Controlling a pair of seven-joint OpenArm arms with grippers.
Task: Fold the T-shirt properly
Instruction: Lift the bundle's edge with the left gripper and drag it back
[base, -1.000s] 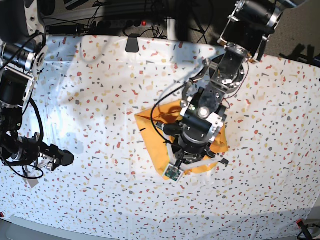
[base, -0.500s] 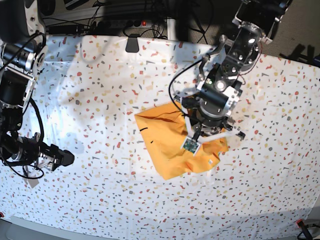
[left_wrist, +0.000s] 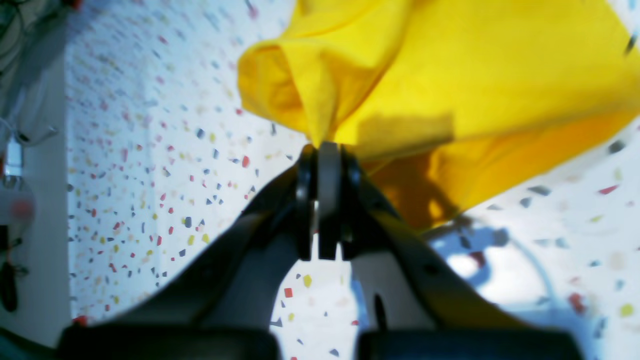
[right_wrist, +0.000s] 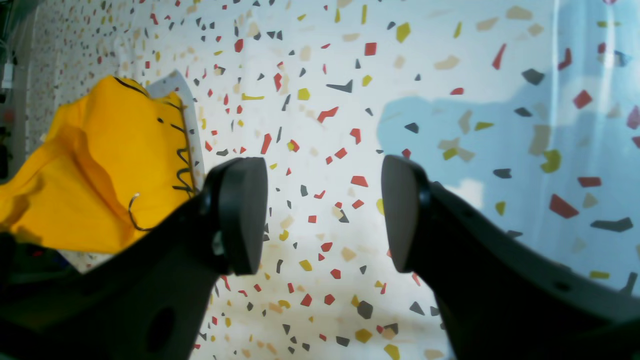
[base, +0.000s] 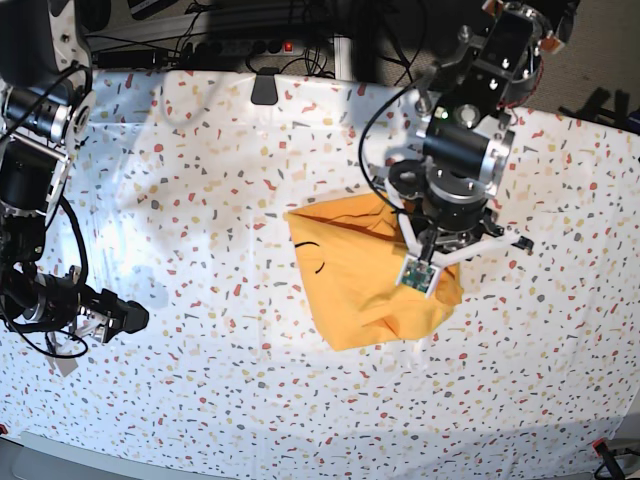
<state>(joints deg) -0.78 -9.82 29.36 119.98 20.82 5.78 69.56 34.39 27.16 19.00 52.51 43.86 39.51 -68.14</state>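
The mustard yellow T-shirt (base: 365, 280) lies bunched on the speckled cloth, right of centre in the base view. My left arm (base: 455, 165) hangs over its right part and hides the fingertips there. In the left wrist view, my left gripper (left_wrist: 322, 150) is shut on a pinched fold of the T-shirt (left_wrist: 450, 75), lifting it into a peak. My right gripper (right_wrist: 322, 210) stands open above bare cloth with nothing between its fingers. From there the T-shirt (right_wrist: 85, 175) shows far off at the left. In the base view the right gripper (base: 135, 315) is low at the far left.
A white cloth with coloured specks (base: 200, 200) covers the whole table. A power strip and cables (base: 250, 45) run along the back edge, with a dark clip (base: 265, 88) on the cloth's rim. The table's front edge (base: 300, 462) is near the bottom.
My left arm has moved back and to the right, pulling the gripped fold with it. The T-shirt has shifted slightly right and changed shape. The right arm has not moved.
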